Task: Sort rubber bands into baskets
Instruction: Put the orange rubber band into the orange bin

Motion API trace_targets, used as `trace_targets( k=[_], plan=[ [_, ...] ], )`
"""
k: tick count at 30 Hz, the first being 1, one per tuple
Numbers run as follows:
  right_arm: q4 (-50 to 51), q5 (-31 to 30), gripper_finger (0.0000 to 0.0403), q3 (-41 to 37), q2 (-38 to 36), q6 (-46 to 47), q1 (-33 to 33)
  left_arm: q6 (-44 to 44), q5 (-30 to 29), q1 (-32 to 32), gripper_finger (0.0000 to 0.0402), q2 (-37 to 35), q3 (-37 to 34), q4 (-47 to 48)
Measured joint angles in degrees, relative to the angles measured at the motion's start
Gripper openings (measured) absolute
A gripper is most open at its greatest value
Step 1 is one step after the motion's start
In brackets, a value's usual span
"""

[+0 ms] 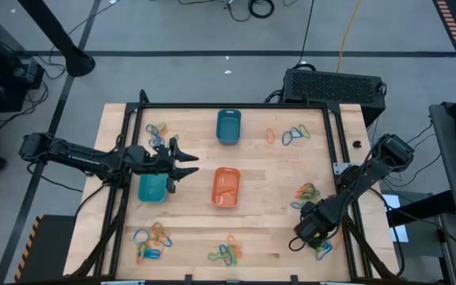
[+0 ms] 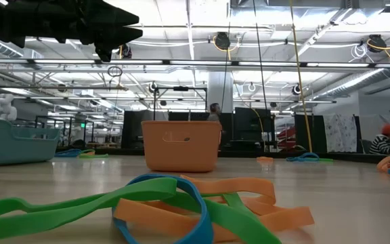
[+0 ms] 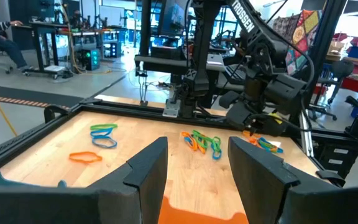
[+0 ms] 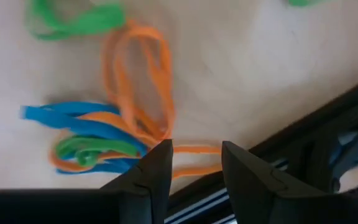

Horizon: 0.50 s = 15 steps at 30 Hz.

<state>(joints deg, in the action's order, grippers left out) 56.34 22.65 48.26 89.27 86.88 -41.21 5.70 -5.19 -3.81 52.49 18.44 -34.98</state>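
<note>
Three baskets stand on the wooden table: dark teal (image 1: 228, 126) at the far middle, orange (image 1: 226, 188) in the centre, turquoise (image 1: 152, 188) to its left. Rubber bands lie in loose piles around them. My right gripper (image 1: 305, 236) points down, open, over the near-right pile (image 1: 321, 248); in the right wrist view (image 4: 196, 163) an orange band's strand (image 4: 191, 149) crosses the gap between the fingertips. My left gripper (image 1: 182, 162) hovers level and open (image 3: 197, 168) above the turquoise basket's far edge, nothing between its fingers. My right gripper comes at the near-right pile from above, and its fingertips (image 4: 160, 158) stand on either side of the orange strand (image 4: 199, 150). I cannot tell whether they touch the band or the table. The band lies flat on the wood.
More band piles lie at the far left (image 1: 161, 131), far right (image 1: 295, 134), right (image 1: 307, 191), near left (image 1: 150, 237) and near middle (image 1: 226, 253). A black frame rail (image 4: 303, 134) runs close beside the right gripper's pile.
</note>
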Motion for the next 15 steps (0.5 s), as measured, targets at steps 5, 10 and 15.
trace_targets(
  k=[5, 10, 15],
  plan=[
    [-5.41, -0.37, 0.0130, -1.66, -0.02, -0.45, 0.29, -0.02, 0.00, 0.00, 0.0176, 0.00, 0.00, -0.01],
    [-6.17, -0.56, 0.0130, -4.16, -0.02, -0.53, 0.28, -0.02, 0.00, -0.02, 0.0176, 0.00, 0.00, 0.02],
    [-12.35, -0.36, 0.0130, -6.98, -0.02, -0.29, 0.30, -0.05, 0.00, -0.01, 0.0176, 0.00, 0.00, 0.13]
  ],
)
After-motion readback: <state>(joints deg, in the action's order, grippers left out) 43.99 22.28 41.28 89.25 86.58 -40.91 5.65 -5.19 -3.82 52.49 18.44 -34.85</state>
